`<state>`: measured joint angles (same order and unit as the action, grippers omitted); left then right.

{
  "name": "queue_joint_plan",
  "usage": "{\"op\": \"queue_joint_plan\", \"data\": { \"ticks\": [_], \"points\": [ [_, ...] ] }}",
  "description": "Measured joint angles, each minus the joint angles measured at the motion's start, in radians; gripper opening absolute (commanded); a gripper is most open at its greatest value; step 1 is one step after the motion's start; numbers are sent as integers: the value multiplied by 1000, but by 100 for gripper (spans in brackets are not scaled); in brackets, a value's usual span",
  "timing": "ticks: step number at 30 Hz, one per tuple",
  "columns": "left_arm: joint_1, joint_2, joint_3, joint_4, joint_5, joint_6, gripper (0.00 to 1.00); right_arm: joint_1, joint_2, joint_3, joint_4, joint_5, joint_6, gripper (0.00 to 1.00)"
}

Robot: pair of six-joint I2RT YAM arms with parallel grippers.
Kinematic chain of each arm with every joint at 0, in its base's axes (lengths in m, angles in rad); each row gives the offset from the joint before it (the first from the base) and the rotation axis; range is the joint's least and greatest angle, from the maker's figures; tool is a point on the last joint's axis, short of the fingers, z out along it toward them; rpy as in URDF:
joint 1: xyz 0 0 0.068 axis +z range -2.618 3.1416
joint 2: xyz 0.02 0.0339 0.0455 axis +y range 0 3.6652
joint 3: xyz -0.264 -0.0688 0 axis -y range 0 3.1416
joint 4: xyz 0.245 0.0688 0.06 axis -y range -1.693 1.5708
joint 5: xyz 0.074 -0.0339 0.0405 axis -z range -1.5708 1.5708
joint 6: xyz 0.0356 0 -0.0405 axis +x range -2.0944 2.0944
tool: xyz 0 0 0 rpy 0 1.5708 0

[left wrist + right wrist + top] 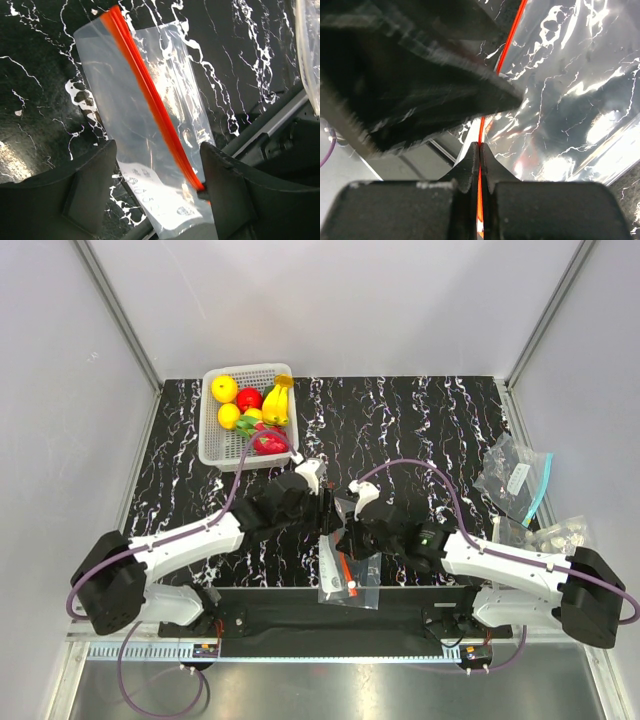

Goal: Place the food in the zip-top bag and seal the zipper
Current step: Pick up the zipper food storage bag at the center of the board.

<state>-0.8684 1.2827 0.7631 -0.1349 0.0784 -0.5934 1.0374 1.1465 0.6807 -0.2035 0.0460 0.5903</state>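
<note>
The red-orange zipper (482, 131) of the clear zip-top bag (350, 575) is being pinched between the closed right gripper (479, 155) at the marble table's (420, 430) near edge. The bag is being straddled by the left gripper (157, 152), its jaws spread wide. The toy fruits (255, 405) are being held in the white basket (212, 448).

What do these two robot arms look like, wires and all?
The left arm and right arm have white links between chunky black joints, each trailing a purple cable. The left gripper and right gripper have blunt black fingers. A green light dots the right arm.
</note>
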Motion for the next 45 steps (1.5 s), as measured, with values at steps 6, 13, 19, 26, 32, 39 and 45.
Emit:
{"op": "queue_joint_plan", "data": {
  "ticks": [6,13,19,26,32,39,45],
  "points": [
    [0,34,6,5,-6,-10,31,18,0,0,2,18,-7,0],
    [0,49,6,32,-3,-14,0,34,0,0,8,19,-21,42],
    [0,24,-19,48,-3,-1,0,36,-51,-23,34,21,-19,47],
    [0,6,-39,57,-3,-2,0,36,-91,-31,34,51,-6,52],
    [-1,-39,-64,58,-6,-21,0,36,-34,-31,62,61,4,56],
    [-14,-113,-93,58,-34,-54,0,37,82,-31,182,52,30,63],
    [-20,-125,-104,58,-47,-63,0,37,118,-36,261,32,45,59]
  ]
}}
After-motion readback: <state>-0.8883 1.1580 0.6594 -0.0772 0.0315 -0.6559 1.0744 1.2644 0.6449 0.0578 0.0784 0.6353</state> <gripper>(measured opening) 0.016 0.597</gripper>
